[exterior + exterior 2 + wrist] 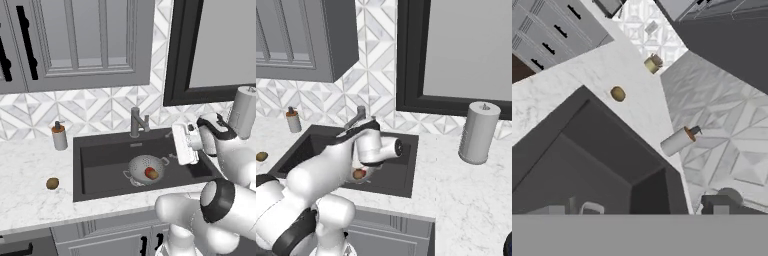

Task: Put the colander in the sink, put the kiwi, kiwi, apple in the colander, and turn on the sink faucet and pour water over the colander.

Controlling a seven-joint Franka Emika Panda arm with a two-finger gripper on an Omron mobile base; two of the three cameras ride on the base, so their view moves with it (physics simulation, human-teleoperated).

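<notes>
Colander (pixel 144 169) sits inside the sink (pixel 100 165), centre of the left base frame, so the first step reads as done. Apple (pixel 149 173) lies in it, red, with something brownish touching it on the right; likely one kiwi, too small to be sure. In the right base frame the same red-and-brown patch (pixel 359 174) peeks out under the arm.

Second kiwi (pixel 52 183) rests on the marble surface (pixel 30 165), lower left of the frame, well apart from the sink. In the hand frame it shows upper centre-left (pixel 617 93).

Step in hand, by my reading: loading fruit, one kiwi left to fetch. Gripper (pixel 184 144) hangs over the right part of the sink, centre right of the frame, spread wide and carrying nothing. Next move calls for a long swing left across the basin, a descent over the kiwi on the surface, and a careful pinch; the fruit is oval and may roll.

Faucet (pixel 137 121) stands behind the sink, upper centre; no water runs.

Count: one colander, one sink, one faucet, one apple, one kiwi certain plus one probable, one soap dispenser (pixel 59 135), one paper towel roll (pixel 479 132).
</notes>
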